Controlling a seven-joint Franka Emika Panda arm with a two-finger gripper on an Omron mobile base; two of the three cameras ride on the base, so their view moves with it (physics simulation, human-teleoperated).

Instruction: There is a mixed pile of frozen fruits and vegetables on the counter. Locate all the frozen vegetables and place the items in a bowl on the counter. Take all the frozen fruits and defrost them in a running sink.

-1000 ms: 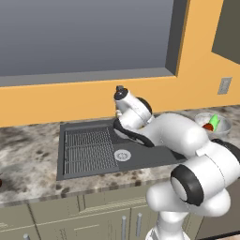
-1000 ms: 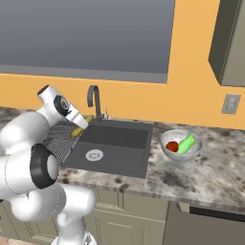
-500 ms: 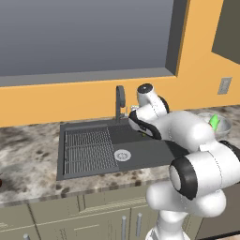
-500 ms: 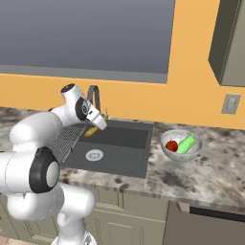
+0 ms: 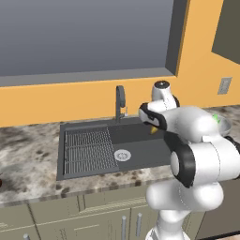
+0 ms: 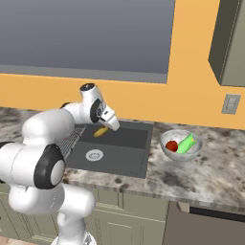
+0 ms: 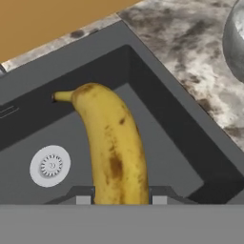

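Note:
My gripper (image 7: 121, 198) is shut on a yellow banana (image 7: 114, 147) with brown spots, and holds it in the air over the right part of the dark-grey sink (image 7: 176, 157). The banana (image 6: 100, 131) juts from the gripper (image 6: 106, 128) above the basin (image 6: 119, 153); its tip (image 5: 153, 130) shows under the hand (image 5: 151, 123). To the sink's right, a glass bowl (image 6: 182, 156) on the counter (image 6: 210, 177) holds a red tomato (image 6: 172, 146) and a light-green vegetable (image 6: 186, 143). A small reddish-brown fruit (image 5: 1, 182) peeks in at the counter's far left edge.
The round silver drain (image 7: 50, 165) lies left of the banana. A ribbed rack (image 5: 89, 150) fills the sink's left half, and the arched faucet (image 5: 120, 101) stands behind it. An orange wall with an outlet (image 6: 231, 103) backs the counter.
The arm has swung to the right with the banana, from above the ribbed rack to above the right part of the basin. The grip has stayed shut.

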